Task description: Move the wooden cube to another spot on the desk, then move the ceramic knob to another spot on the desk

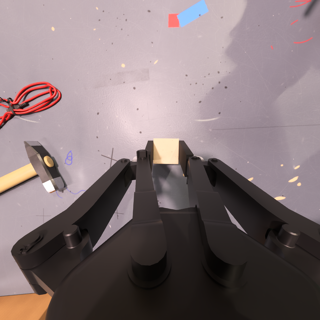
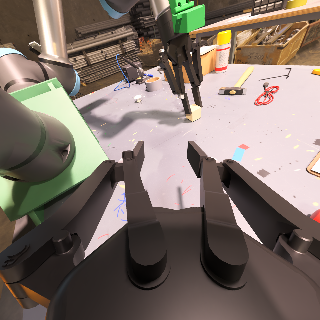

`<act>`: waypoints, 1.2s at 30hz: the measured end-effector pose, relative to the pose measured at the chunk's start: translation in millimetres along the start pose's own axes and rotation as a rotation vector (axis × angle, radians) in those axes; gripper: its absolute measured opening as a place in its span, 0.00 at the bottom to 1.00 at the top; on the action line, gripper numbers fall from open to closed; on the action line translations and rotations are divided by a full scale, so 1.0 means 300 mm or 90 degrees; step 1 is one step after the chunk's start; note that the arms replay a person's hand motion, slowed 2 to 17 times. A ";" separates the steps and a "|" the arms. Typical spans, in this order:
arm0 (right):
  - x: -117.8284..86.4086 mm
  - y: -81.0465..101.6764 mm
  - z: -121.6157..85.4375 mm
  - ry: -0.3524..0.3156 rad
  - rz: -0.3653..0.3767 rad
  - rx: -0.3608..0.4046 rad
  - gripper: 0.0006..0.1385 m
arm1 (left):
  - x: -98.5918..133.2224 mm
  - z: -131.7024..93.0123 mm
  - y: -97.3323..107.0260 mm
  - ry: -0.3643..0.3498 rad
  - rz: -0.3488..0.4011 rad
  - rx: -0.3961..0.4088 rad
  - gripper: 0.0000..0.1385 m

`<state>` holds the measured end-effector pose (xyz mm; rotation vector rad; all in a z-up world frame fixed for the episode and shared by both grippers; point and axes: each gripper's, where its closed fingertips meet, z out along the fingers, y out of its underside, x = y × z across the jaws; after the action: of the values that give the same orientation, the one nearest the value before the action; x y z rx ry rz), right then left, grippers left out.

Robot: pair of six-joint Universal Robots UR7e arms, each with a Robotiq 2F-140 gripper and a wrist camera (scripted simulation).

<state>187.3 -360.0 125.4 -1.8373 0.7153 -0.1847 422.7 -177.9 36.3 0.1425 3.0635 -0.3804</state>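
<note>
The pale wooden cube (image 1: pixel 165 151) sits between the two pads of my left gripper (image 1: pixel 165 152), which is shut on it. In the right wrist view the cube (image 2: pixel 194 112) rests at or just above the grey desk (image 2: pixel 225 131), held by the left gripper (image 2: pixel 193 109) coming down from above. The white ceramic knob (image 2: pixel 137 98) stands on the desk to the left of the cube, apart from both grippers. My right gripper (image 2: pixel 165 150) is open and empty, hovering over the near part of the desk.
A hammer (image 1: pixel 41 166) (image 2: pixel 233 88) and a red cord (image 1: pixel 29 100) (image 2: pixel 266 96) lie on the desk. A tape roll (image 2: pixel 153 84), a soldering station (image 2: pixel 131 72), a spray can (image 2: pixel 222 52) and a cardboard box stand at the back. A clipboard (image 2: pixel 314 167) lies at the right edge.
</note>
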 end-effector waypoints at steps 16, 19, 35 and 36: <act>0.002 0.001 -0.002 0.000 0.001 0.001 0.48 | -0.001 0.012 0.001 -0.007 -0.002 0.000 0.28; 0.002 0.001 -0.002 0.000 0.001 0.001 0.48 | -0.001 0.013 0.003 -0.010 -0.003 0.000 0.28; -0.001 -0.001 -0.005 0.001 0.000 0.002 0.48 | -0.004 0.014 0.005 -0.016 -0.012 0.013 0.28; -0.001 -0.001 -0.005 0.001 0.000 0.002 0.48 | -0.004 0.014 0.005 -0.016 -0.013 0.014 0.28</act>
<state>186.5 -360.9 126.4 -1.8342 0.7153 -0.1878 424.2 -177.6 31.8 0.1067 3.0396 -0.4130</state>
